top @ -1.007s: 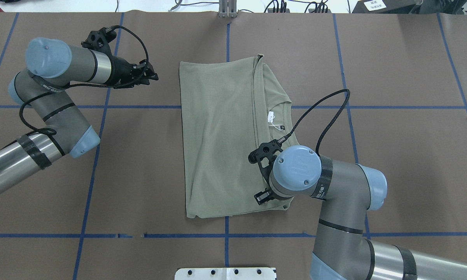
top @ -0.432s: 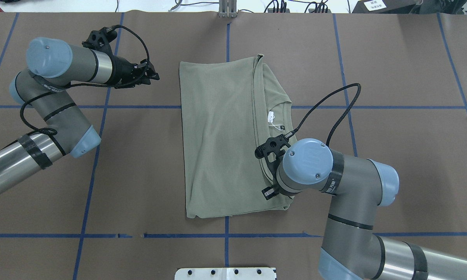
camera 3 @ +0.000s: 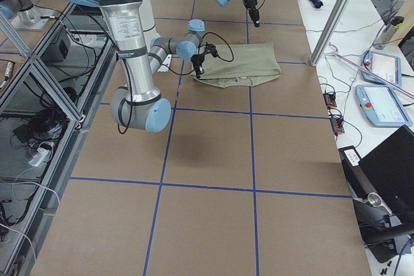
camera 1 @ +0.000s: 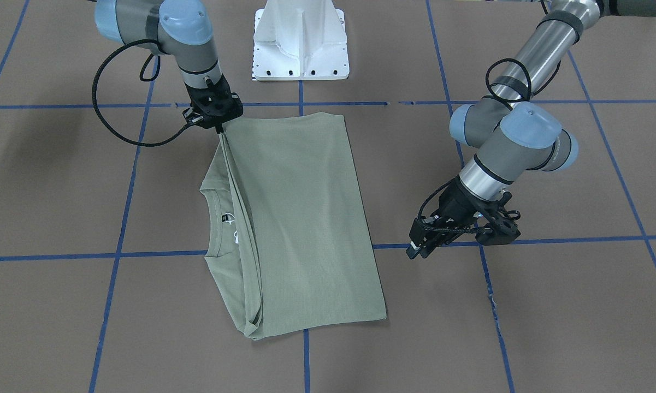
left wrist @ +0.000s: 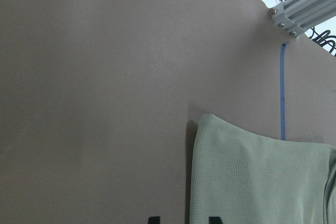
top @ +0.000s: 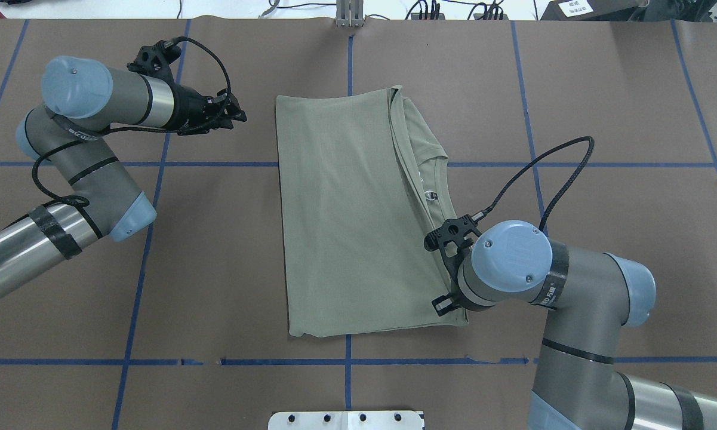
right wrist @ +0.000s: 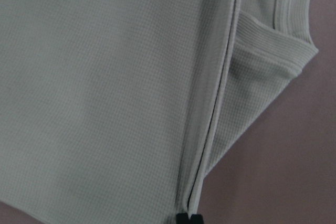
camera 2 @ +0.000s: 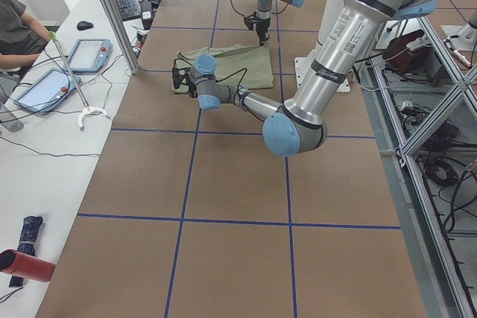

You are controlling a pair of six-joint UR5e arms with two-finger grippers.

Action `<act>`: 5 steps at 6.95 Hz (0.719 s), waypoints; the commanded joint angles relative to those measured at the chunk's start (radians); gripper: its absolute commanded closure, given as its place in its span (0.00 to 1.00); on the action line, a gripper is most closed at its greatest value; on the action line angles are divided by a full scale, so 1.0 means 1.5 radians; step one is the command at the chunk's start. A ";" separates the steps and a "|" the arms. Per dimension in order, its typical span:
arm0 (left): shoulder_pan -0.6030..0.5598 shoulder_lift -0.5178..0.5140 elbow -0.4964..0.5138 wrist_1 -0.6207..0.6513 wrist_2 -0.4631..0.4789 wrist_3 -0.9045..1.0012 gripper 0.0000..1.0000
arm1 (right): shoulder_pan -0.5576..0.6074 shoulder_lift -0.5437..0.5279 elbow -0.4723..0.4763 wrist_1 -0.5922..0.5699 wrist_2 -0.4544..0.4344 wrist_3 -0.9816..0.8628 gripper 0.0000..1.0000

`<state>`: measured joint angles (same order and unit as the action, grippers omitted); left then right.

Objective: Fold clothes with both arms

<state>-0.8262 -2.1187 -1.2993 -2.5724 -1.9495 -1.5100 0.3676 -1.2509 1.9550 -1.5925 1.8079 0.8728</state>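
Note:
The sage-green shirt (top: pixel 346 209) lies folded in a tall rectangle mid-table, collar (top: pixel 439 179) and black neck label (top: pixel 431 194) showing at its right edge. My right gripper (camera 1: pixel 218 129) is shut on the shirt's folded edge at the corner nearest the robot. The right wrist view shows its tips (right wrist: pixel 189 217) pinching that fold of the shirt (right wrist: pixel 105 77). In the overhead view it is mostly hidden under the wrist (top: pixel 448 301). My left gripper (top: pixel 239 113) is open and empty, just off the shirt's far left corner (left wrist: pixel 262 182), low over the table.
The white pedestal base (camera 1: pixel 300 43) stands at the robot's edge of the table. Blue tape lines (top: pixel 155 163) cross the brown table cover. A metal post (top: pixel 350 15) stands at the far edge. A side table with tablets (camera 2: pixel 89 53) and a seated person (camera 2: pixel 15 27) is beyond it.
My right arm has moved right with the folded edge in its grip, so the shirt's near right corner has shifted right and the fold now covers the white tag. The left arm has barely moved.

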 commanded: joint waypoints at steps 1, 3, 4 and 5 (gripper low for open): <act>0.001 -0.002 0.000 0.000 0.002 -0.008 0.58 | -0.013 -0.014 -0.003 0.002 -0.003 0.051 0.41; 0.002 -0.003 -0.001 0.000 0.003 -0.014 0.58 | -0.010 -0.014 -0.002 0.003 -0.003 0.056 0.00; 0.002 -0.003 0.000 0.000 0.003 -0.014 0.58 | -0.005 -0.007 0.002 0.003 -0.004 0.057 0.00; 0.002 -0.003 0.000 0.000 0.003 -0.015 0.58 | 0.002 0.004 0.003 0.004 -0.007 0.095 0.00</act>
<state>-0.8240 -2.1230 -1.2999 -2.5725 -1.9452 -1.5309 0.3602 -1.2605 1.9564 -1.5874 1.8019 0.9703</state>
